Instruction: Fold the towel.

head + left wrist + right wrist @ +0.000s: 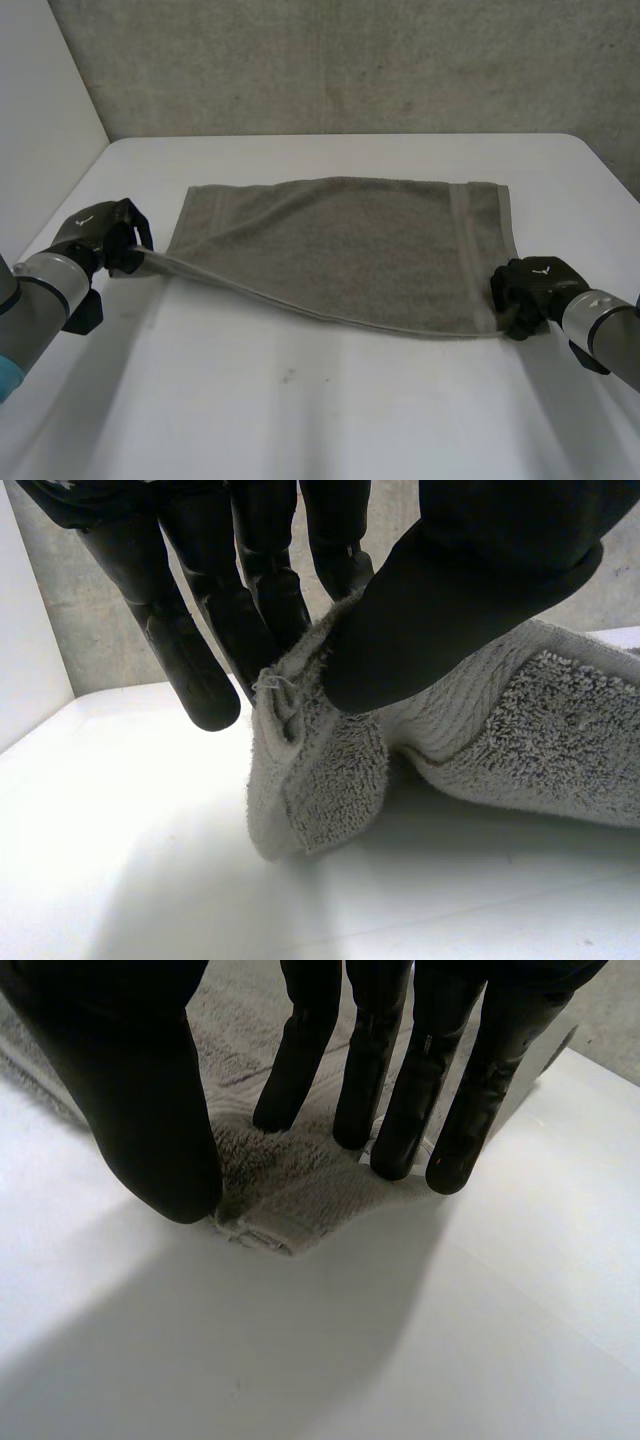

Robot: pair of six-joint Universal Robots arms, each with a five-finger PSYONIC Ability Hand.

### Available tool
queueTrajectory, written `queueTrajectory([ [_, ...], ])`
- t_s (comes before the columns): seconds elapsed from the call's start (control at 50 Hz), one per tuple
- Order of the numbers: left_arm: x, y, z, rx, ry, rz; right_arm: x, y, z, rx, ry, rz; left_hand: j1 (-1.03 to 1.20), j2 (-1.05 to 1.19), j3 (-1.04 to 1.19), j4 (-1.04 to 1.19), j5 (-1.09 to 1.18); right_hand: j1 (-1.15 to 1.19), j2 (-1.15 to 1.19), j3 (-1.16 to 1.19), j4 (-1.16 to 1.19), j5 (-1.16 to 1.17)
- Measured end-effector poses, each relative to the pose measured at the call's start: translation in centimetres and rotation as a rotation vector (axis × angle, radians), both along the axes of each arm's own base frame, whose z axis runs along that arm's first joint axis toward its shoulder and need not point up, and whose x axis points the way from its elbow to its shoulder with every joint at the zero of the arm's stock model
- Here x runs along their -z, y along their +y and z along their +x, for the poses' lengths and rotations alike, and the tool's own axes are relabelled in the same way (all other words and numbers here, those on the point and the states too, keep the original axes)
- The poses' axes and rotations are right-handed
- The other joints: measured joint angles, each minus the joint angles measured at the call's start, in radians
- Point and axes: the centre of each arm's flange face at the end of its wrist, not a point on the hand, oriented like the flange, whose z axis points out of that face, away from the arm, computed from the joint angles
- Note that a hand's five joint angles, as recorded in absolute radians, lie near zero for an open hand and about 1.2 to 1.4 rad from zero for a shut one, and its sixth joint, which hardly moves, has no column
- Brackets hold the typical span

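I see the towel [340, 250] lying on the bench [300, 420], its long axis running side to side between my arms. The left robot hand [105, 235] pinches the near left corner, slightly raised. The right robot hand [530, 290] is open around the near right corner. The far edge lies straight ahead of both.

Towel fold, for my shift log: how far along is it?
Done: near left corner grasped. In hand: the left hand pinches one corner of the towel; the right hand is open around the other at the table. Left: grasping the near right corner and the fold itself; the towel lies spread.
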Motion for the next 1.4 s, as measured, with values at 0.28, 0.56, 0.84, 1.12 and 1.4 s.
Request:
queueTrajectory([
  [0.28,0.2,0.2,-0.1,0.002,0.0,0.006,0.9,-0.7,-0.1,-0.016,0.037,-0.01,0.0,0.0,0.0,0.0,0.0,0.112,0.089,0.088,0.088,0.073],
  [0.56,0.0,0.3,-0.2,0.01,-0.007,0.004,-1.5,-2.5,-0.3,0.024,-0.004,-0.126,0.0,0.0,0.0,0.0,0.0,0.517,0.449,0.447,0.454,0.44],
  [0.84,0.0,3.9,-1.6,0.089,-0.079,0.089,-6.7,0.5,-2.0,-0.043,0.189,-0.093,0.0,0.0,0.0,0.0,0.0,0.521,0.454,0.45,0.458,0.446],
  [1.12,-2.8,11.6,-0.3,0.157,-0.237,0.131,-12.7,6.2,-6.2,-0.073,0.414,-0.013,0.0,0.0,0.0,0.0,0.0,0.522,0.454,0.451,0.458,0.446],
  [1.4,-3.0,11.0,-1.5,0.251,-0.176,0.079,-11.2,4.6,-6.6,-0.096,0.341,-0.04,0.001,0.0,0.0,0.0,0.0,0.524,0.454,0.452,0.458,0.447],
])
